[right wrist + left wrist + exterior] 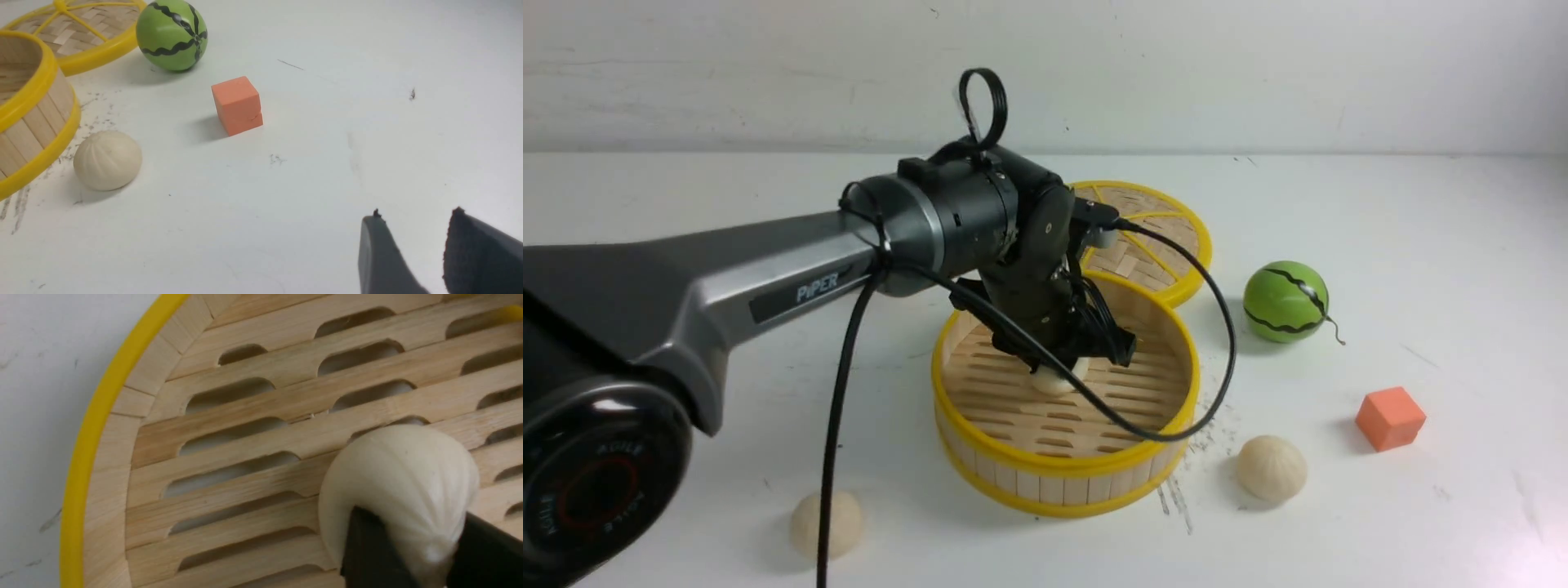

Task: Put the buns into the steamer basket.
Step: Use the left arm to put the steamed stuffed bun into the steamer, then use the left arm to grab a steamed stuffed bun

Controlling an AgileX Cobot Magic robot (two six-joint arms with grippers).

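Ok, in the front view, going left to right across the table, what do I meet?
Left bun → steamer basket → right bun → orange cube. The watermelon ball lines up with the right bun, so it is left out.

A robotics lab bench, it seems. Scuffed white table [1421, 229], bare white wall [1258, 73]. Toy props: orange cube [1390, 418], watermelon ball [1285, 301].
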